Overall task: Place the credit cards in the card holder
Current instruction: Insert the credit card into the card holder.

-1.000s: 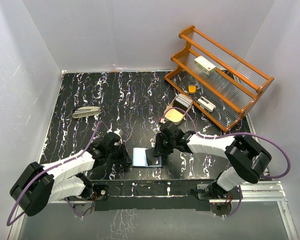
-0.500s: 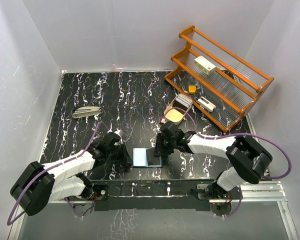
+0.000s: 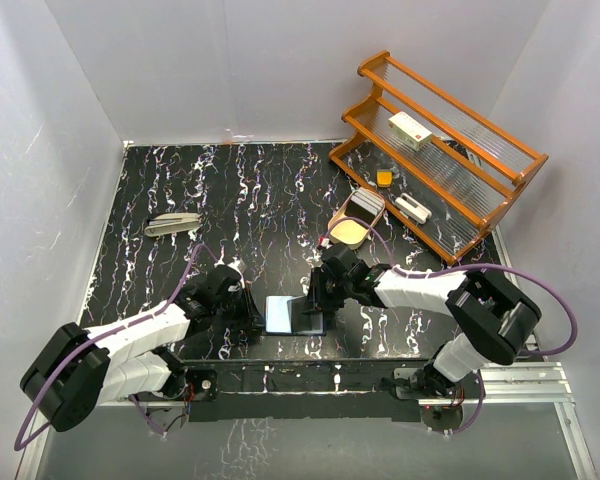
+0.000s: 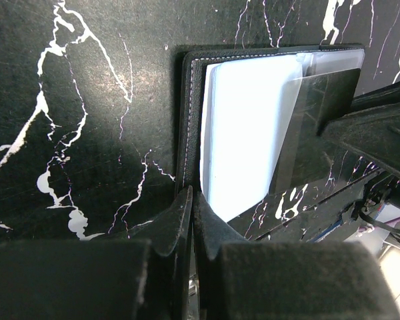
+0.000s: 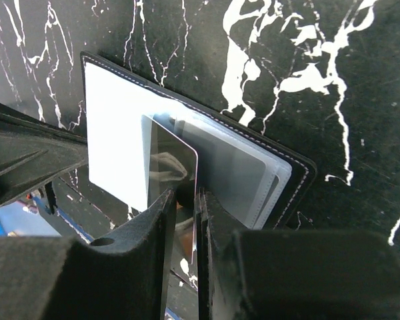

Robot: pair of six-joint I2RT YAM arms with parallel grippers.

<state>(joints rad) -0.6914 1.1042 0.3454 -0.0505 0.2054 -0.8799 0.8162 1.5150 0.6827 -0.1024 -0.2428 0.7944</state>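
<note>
Centrally placed item: the card holder (image 3: 292, 314) lay open and flat on the bench (image 3: 260, 190), its black stitched cover (image 4: 190, 100) down and its inner faces up.
Holder contents: a pale credit card (image 4: 247, 133) covered one inner face; clear plastic sleeves (image 5: 247, 180) lay stacked on the other face.
Left gripper (image 3: 252, 305): positioned at the holder's left edge with its jaws fully closed. In the left wrist view its tips (image 4: 192, 200) met at the cover's border. Whether they pinched the border or only pressed on it could not be determined.
Right gripper (image 3: 315, 295): positioned at the holder's right side, its jaws nearly closed and clamped on one of the holder's clear plastic sleeves.
Held sleeve position: it stood tilted over the holder, its far end over the join between the pale credit card and the sleeves. Contact with the other sleeves could not be confirmed.
Cream tray (image 3: 355, 222): beyond the holder and to its right, well apart.
Wooden rack (image 3: 450, 130): farther beyond the holder on the same side, carrying a white box (image 3: 410, 130).
Grey stapler-like object (image 3: 172, 223): beyond the holder and to its left, well apart.
</note>
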